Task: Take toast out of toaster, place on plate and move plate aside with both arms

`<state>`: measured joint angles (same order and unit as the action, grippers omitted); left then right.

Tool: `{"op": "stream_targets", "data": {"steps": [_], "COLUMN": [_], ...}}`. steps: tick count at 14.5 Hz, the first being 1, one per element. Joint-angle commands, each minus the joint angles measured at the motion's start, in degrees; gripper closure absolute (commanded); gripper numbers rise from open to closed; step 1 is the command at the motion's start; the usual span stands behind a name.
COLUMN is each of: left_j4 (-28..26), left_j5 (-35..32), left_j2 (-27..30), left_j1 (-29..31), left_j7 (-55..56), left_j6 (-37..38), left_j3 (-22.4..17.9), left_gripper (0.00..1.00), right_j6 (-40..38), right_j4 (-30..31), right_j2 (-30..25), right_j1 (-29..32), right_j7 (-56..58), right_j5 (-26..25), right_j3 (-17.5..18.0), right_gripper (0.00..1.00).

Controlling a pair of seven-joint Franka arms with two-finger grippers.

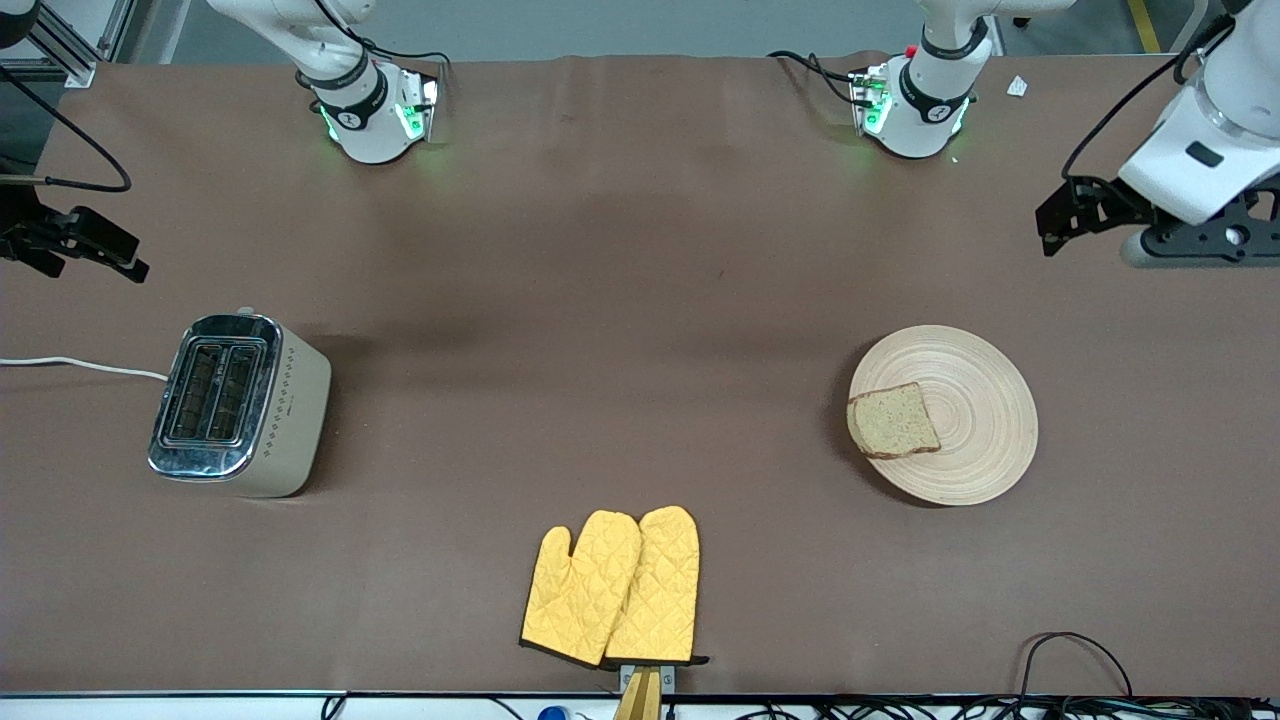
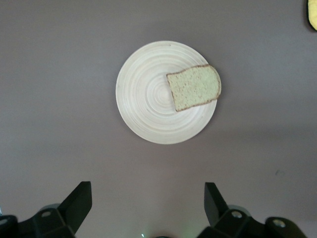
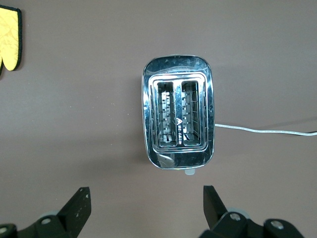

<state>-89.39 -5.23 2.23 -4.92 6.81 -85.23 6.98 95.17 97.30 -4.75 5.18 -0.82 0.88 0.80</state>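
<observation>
The toast [image 1: 892, 421] lies flat on the plate [image 1: 985, 420], on the side toward the right arm's end, with its crust over the rim. Both show in the left wrist view, the toast [image 2: 194, 87] on the plate [image 2: 148, 99]. My left gripper [image 1: 1062, 215] hangs open and empty high over the tablecloth at the left arm's end, apart from the plate; its fingers [image 2: 81, 198] are spread wide. My right gripper [image 1: 85, 245] hangs open and empty over the tablecloth at the right arm's end, by the toaster; its fingers [image 3: 210, 201] are spread wide.
A cream and chrome toaster [image 1: 235, 405] stands at the right arm's end, both slots [image 3: 178, 116] empty, its white cord [image 1: 80, 364] trailing off the table. Two yellow quilted oven mitts [image 1: 615, 590] lie near the front edge. Cables run along the front edge.
</observation>
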Motion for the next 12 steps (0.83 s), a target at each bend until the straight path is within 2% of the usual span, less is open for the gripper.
{"op": "stream_targets", "data": {"steps": [1,7,10,12], "left_j4": [-6.0,-6.0,-5.1,-5.0], "left_j5": [1.2,2.8,2.9,2.9], "left_j2": [5.6,5.9,5.8,5.8], "left_j1": [-0.5,4.5,8.7,9.1], "left_j7": [-1.1,-3.6,-5.0,-6.1], "left_j6": [-0.6,0.7,0.7,0.7], "left_j3": [-1.0,-1.1,1.7,1.8], "left_gripper": [0.00,0.00,0.00,0.00], "right_j6": [0.4,0.5,0.4,0.4], "right_j4": [1.0,0.9,0.8,0.8], "right_j2": [-1.3,-1.3,-1.3,-1.3], "right_j1": [0.1,0.1,0.1,0.0], "right_j7": [0.5,0.5,0.5,0.5], "right_j5": [0.5,0.5,0.5,0.5], "right_j3": [-0.1,-0.1,-0.1,-0.1], "right_gripper": [0.00,0.00,0.00,0.00]}}
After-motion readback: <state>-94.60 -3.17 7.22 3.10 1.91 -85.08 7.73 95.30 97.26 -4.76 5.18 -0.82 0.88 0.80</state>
